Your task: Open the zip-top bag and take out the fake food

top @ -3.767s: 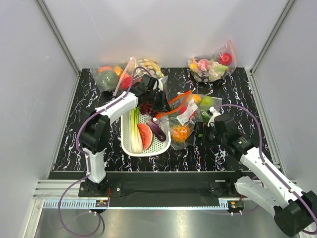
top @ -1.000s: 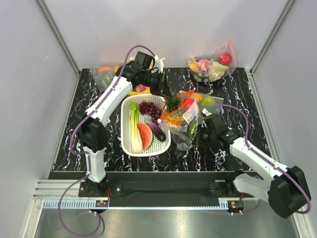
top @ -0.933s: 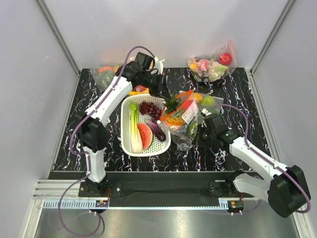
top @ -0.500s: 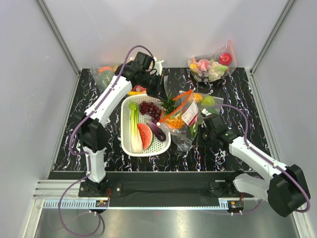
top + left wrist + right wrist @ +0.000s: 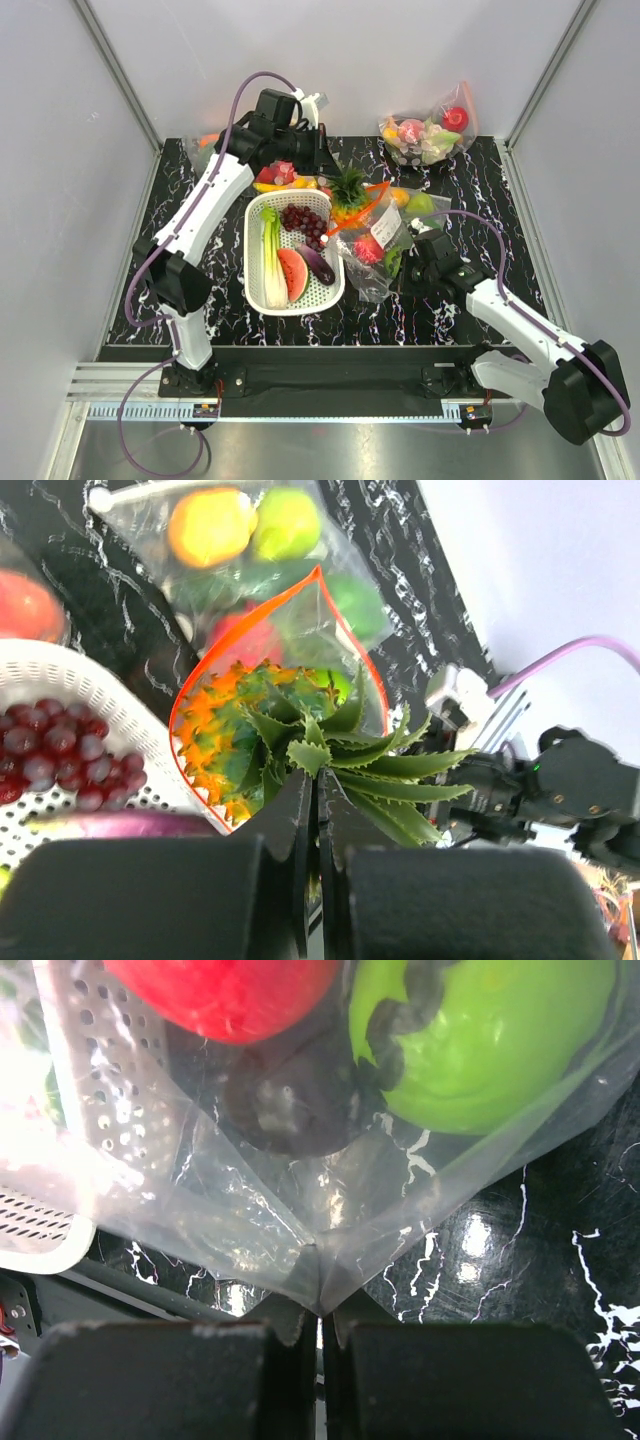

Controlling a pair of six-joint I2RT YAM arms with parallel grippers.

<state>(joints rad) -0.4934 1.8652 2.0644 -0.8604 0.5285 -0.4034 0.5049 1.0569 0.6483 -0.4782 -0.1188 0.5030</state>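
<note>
Black marbled table (image 5: 470, 180), white perforated plastic basket (image 5: 254, 285) at its middle, and the clear crinkly zip-top bag with the orange-red zip strip (image 5: 374, 276) lies just right of that basket, touching its rim, between it and your right arm. The bag mouth is open in a leaf shape toward the left arm. The orange-yellow toy pineapple with the green spiky crown (image 5: 347, 196) sits at that mouth, body partly inside by the look of the left wrist view. Pull it straight out along the bag's long axis, clear of the zip strip, so the leaves don't snag the film. The round red toy fruit (image 5: 367, 249) and round green toy fruit (image 5: 480, 1040) are deep in the bag, touching; likely next. Left gripper (image 5: 317, 792): fingers pressed together, pinching the crown leaves. Right gripper (image 5: 320, 1312): fingers shut on the bag's bottom corner fold; hold that anchor low and taut, or the bag lifts with the pineapple.
</note>
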